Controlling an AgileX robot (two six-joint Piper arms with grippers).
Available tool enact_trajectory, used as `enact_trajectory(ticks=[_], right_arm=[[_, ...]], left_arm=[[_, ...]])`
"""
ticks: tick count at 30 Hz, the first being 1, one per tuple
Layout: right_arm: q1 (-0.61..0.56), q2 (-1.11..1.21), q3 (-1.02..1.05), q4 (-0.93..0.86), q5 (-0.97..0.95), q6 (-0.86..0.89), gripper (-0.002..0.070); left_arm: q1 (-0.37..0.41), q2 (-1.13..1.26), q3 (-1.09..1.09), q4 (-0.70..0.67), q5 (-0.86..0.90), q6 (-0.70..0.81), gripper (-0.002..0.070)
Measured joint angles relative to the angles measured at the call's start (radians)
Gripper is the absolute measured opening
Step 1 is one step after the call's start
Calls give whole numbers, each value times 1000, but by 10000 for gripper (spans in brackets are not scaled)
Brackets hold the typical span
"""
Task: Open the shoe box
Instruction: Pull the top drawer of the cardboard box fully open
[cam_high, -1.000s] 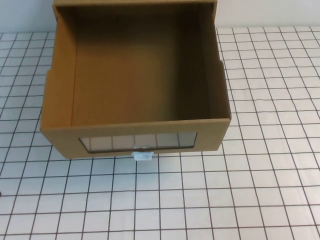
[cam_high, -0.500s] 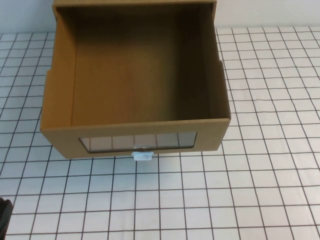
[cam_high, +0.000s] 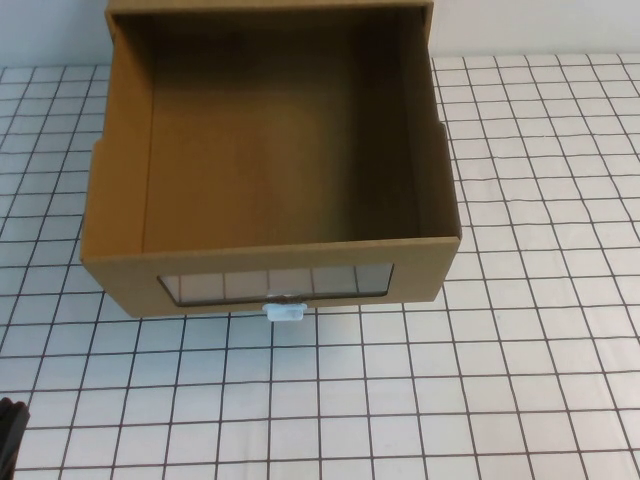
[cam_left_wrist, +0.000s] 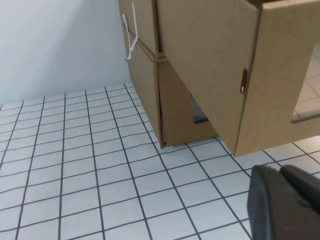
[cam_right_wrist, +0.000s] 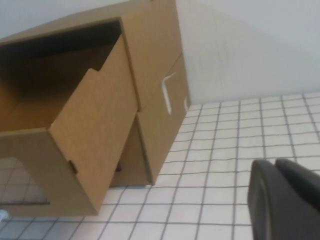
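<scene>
The brown cardboard shoe box (cam_high: 430, 30) stands at the back of the table, and its drawer (cam_high: 120, 200) is slid out toward me, empty inside. The drawer front has a clear window (cam_high: 275, 282) and a small pale pull tab (cam_high: 285, 312). My left gripper (cam_left_wrist: 277, 171) is shut and empty, low at the near left of the table (cam_high: 8, 435), apart from the drawer side (cam_left_wrist: 210, 65). My right gripper (cam_right_wrist: 272, 164) is shut and empty, to the right of the box, out of the high view; the drawer (cam_right_wrist: 95, 125) lies well away from it.
A white tabletop with a black grid (cam_high: 500, 380) spreads in front of and to both sides of the box. A plain pale wall (cam_left_wrist: 60, 45) rises behind. White string ties (cam_left_wrist: 131, 35) hang on the box's outer shell.
The dark tip of my left gripper has come into the near-left corner of the high view. The box and its drawer have not moved.
</scene>
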Motion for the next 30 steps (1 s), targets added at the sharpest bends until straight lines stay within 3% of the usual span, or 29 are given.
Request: enact_trajectory(ticks=[11, 21, 30], right_arm=[[-281, -130, 135, -68, -9, -2, -13], [-290, -132, 155, -134, 239, -34, -14], [-290, -132, 156, -143, 267, -125, -13]], left_arm=[[0, 0, 0, 0, 2, 0, -2], [0, 0, 0, 0, 2, 0, -2], [0, 0, 0, 0, 2, 0, -2]])
